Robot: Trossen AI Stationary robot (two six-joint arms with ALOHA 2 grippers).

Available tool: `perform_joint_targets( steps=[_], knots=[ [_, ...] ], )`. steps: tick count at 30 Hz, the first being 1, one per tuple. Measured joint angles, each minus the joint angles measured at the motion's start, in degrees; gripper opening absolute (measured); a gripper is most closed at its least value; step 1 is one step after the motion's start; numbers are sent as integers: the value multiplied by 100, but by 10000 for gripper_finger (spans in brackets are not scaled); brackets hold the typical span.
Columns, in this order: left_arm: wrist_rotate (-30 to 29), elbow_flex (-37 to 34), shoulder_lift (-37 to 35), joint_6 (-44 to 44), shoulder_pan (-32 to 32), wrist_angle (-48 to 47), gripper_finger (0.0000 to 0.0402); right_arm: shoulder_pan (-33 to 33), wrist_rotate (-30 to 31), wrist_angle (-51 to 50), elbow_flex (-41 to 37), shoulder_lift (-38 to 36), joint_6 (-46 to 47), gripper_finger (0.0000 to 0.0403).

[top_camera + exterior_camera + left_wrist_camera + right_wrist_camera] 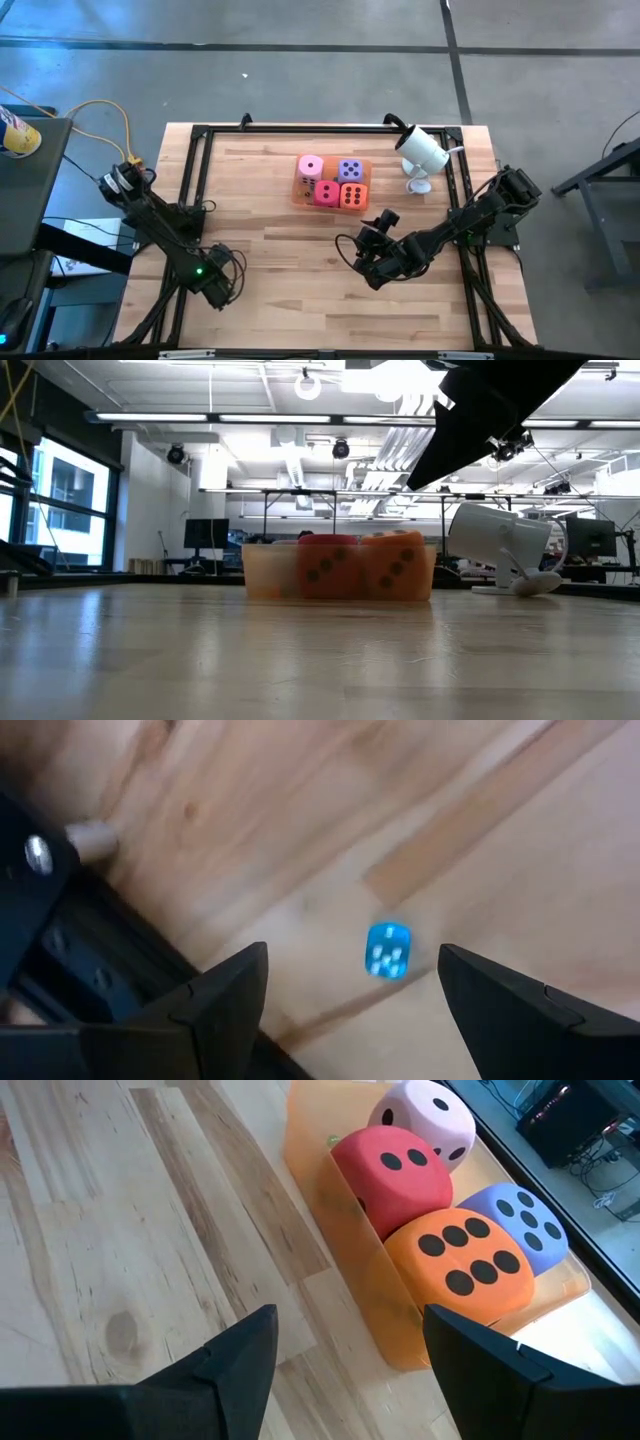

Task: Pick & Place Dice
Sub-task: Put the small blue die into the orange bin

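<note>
Four dice sit side by side in a translucent orange tray at the table's far middle: pink, lavender, red and orange. My right gripper stands open a little toward the near side of the tray, slanting down at it, with the red die and orange die closest. My left gripper is open and points down near the table's near left corner. A small blue cube-like thing with pale dots lies on the wood below its fingers.
A white camera-like device on a stand sits at the far right, beside the tray. Black frame rails run along the table's edges. Bare wood lies between the two grippers.
</note>
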Motion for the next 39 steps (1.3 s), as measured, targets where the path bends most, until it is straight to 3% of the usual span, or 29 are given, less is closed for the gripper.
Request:
perform_joint_targets(
  steps=[11,25,39],
  knots=[
    [-27,-316,-26,261,277,511,284,0,-312,-2,0,0,-2,239],
    [1,-397,-13,-530,22,604,281,0,-296,-7,0,0,-25,239],
    [31,-406,-4,-764,22,860,154,0,-294,-4,0,0,-131,239]
  ],
)
